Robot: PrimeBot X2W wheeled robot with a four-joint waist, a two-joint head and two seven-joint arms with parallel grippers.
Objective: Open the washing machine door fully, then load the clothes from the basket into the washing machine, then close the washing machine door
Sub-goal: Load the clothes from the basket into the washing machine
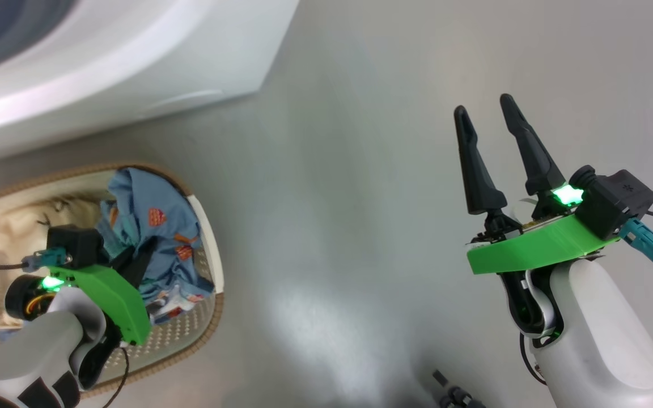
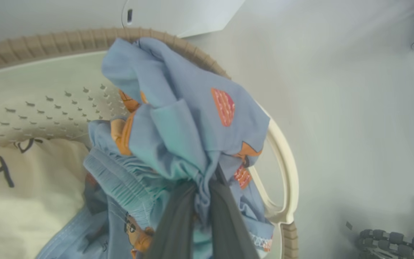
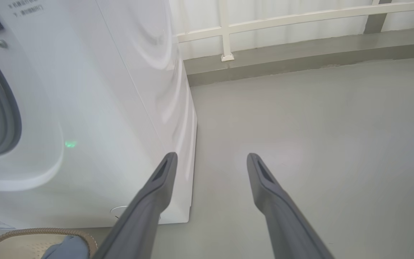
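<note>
two long dark fingers of the left gripper [image 2: 207,181] are pressed together on a bunch of the light blue cloth with orange and red cartoon figures [image 2: 178,118], inside the small cream plastic basket with a brown woven rim [image 2: 67,41] on the near left. a good lift goes slowly, straight up, so the cloth clears the rim before swinging to the big white washing machine [image 3: 102,108] at the far left. the right gripper [image 1: 484,106] hangs spread wide, well apart on the right. hard to tell: how much cloth is pinched, and if the cream garment [image 2: 20,201] beside it comes too. the machine's grey rubber ring [image 3: 11,118] is cut off at the edge.
</note>
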